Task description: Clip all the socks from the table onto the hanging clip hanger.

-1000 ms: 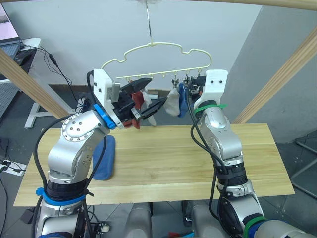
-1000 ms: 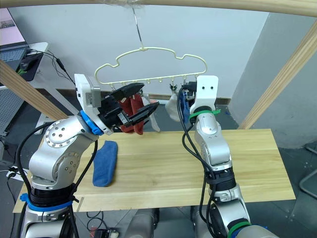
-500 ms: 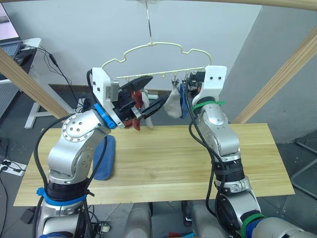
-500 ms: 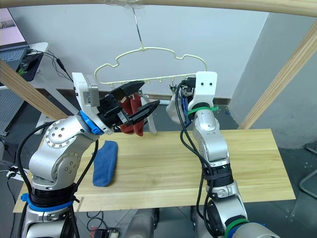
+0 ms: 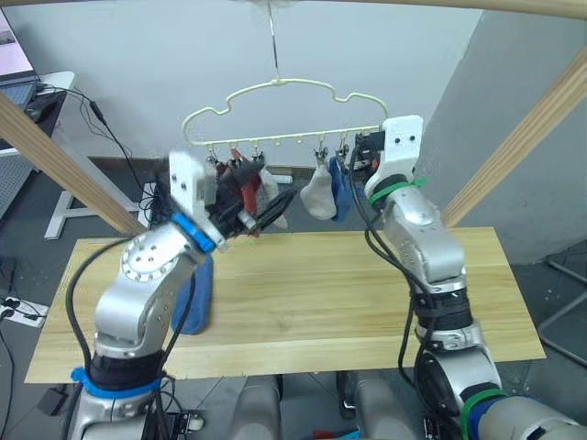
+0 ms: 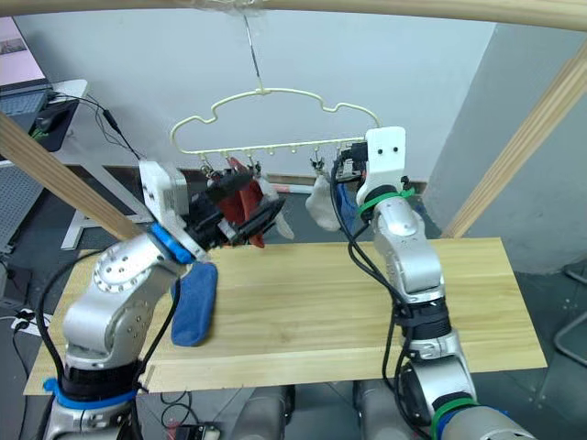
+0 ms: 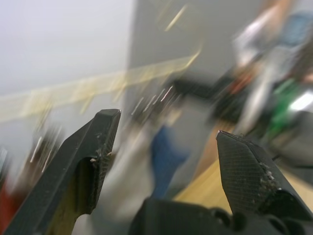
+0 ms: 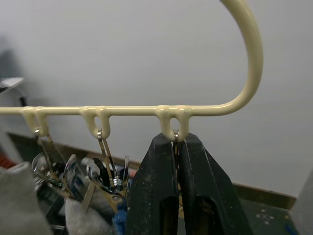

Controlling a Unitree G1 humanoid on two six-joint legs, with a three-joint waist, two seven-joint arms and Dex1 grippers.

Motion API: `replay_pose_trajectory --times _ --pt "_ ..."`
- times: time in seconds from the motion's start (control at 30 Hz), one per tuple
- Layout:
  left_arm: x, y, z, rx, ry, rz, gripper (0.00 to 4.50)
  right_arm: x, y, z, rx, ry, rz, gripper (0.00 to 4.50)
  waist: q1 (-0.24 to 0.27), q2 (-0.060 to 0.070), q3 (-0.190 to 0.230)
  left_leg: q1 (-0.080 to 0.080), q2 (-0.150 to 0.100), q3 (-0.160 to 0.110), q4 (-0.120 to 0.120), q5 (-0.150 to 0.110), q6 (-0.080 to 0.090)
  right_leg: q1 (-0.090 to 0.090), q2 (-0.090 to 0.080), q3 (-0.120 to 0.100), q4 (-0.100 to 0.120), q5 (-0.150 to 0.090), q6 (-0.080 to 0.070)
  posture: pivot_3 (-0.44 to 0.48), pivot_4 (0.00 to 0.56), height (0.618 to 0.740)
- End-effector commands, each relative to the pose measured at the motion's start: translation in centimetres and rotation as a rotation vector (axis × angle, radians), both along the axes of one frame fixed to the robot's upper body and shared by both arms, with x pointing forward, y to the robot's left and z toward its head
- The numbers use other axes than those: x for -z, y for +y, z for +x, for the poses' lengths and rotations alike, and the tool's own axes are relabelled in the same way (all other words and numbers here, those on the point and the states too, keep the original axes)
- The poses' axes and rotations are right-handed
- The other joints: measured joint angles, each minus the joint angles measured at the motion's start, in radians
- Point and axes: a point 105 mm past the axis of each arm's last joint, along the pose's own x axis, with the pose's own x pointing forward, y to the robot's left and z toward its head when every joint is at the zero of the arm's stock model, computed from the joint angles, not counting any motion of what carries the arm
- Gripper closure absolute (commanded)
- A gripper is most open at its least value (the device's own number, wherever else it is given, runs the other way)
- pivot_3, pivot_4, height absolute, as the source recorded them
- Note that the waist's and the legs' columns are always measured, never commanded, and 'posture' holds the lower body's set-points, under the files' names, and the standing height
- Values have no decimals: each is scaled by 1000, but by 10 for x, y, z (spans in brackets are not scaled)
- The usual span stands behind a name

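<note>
Wooden table (image 5: 367, 293), one blue sock (image 6: 194, 302)

Left claw (image 6: 240, 213) swung lower toward the table (image 6: 321, 302), clip hanger (image 6: 275, 124) shifted slightly left

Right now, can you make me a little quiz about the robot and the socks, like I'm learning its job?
1. True or false: a blue sock lies on the table.
2. What is the right gripper pinching? A) a red sock B) a clip at the end of the clip hanger C) a table leg
3. Fill in: the left gripper is ____ and holds nothing.

Key:
1. True; it lies near the table's left end.
2. B; its fingers are closed on the last clip under the hanger's bar.
3. Open; its two fingers stand wide apart.
</note>
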Motion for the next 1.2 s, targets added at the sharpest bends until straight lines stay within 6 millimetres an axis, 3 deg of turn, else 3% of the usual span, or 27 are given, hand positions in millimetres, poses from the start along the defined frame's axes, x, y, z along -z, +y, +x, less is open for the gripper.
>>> replay_pose_trajectory --times 0.03,0.23,0.6,0.7,0.87,1.07,1.2 --pt "40 41 -1 -192 90 50 108 -16 3 -12 -125 16 10 4500 -1 0 0 0 0 0 0 0 0 0 0 0 0 1 -2 90 279 740" --pt "112 113 0 -452 272 180 44 -11 2 -22 -241 113 -75 4500 8 0 0 0 0 -4 0 0 0 0 0 -3 1 -2 0 90 282 740" --pt "178 159 4 -611 522 189 44 -15 -6 -17 -249 180 -60 4500 6 0 0 -1 -2 -1 0 0 0 0 -2 -3 0 -2 1 80 298 740" --pt "191 153 3 -558 590 158 44 -15 -7 -16 -245 192 -59 4500 5 0 0 0 -2 -1 0 0 0 0 -2 -2 1 -2 1 75 299 740" --pt "203 140 -3 -479 636 173 1521 -16 -12 -15 -233 219 -23 4500 3 1 0 1 -2 -1 0 0 0 1 -2 -2 2 -2 1 69 299 740" --pt "202 116 -11 -382 634 126 3157 -20 -16 -14 -233 236 1 4500 1 2 -1 1 -2 0 0 0 0 1 -4 -2 1 -2 1 70 290 740" --pt "180 56 -17 -151 578 7 4231 -21 -21 -14 -251 284 36 4500 2 3 -1 1 -2 0 0 0 0 1 -7 -1 1 -2 1 62 285 740"
